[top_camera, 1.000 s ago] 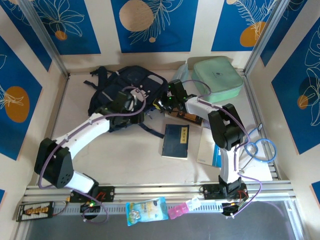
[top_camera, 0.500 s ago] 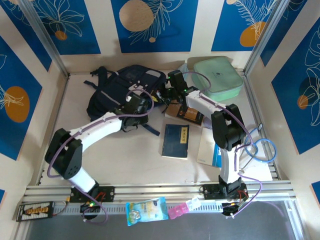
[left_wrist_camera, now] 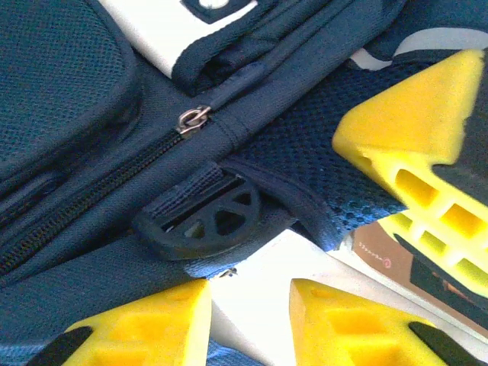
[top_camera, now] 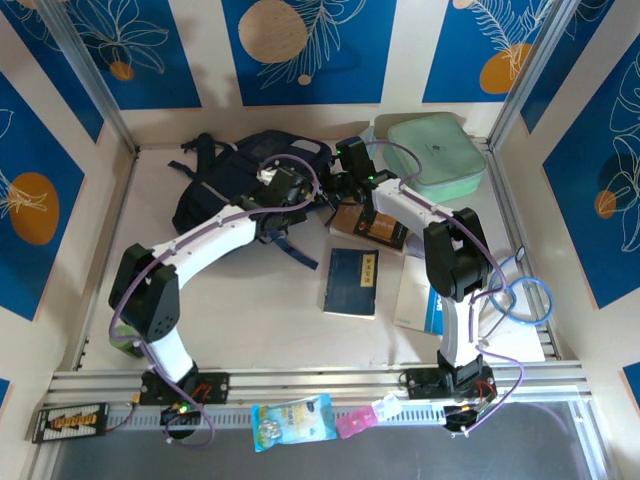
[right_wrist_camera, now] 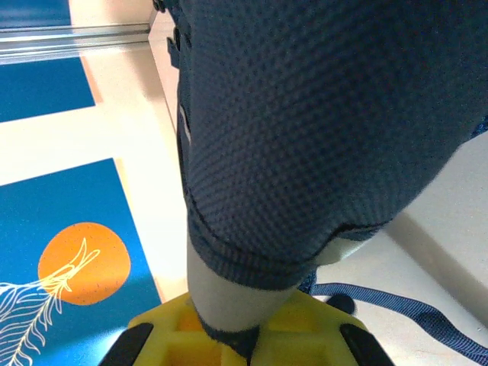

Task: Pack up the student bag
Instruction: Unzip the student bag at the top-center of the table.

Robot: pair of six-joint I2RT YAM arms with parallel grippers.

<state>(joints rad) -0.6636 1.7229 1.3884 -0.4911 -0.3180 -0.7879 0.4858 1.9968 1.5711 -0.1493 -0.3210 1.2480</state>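
The student bag (top_camera: 215, 190), dark navy, lies at the back left of the table. My left gripper (top_camera: 290, 188) sits on its right edge. In the left wrist view its yellow jaws (left_wrist_camera: 250, 293) stand narrowly apart, with nothing between them, beside a black buckle (left_wrist_camera: 206, 221) and a zip pull (left_wrist_camera: 193, 118). My right gripper (top_camera: 340, 188) is just right of it, its fingers (left_wrist_camera: 412, 145) close by. It is shut (right_wrist_camera: 248, 335) on a fold of navy mesh fabric with pale lining (right_wrist_camera: 305, 114), which hangs lifted above the table.
A mint green zip case (top_camera: 437, 155) stands at the back right. A brown book (top_camera: 368, 225), a dark blue book (top_camera: 351, 282) and a white-and-blue booklet (top_camera: 415, 300) lie right of the bag. A blue cable coil (top_camera: 525, 295) is at the right edge.
My left gripper has slid up and right across the bag toward the right gripper, its jaws narrowing. The right gripper shifted slightly back, and the bag's right edge has risen.
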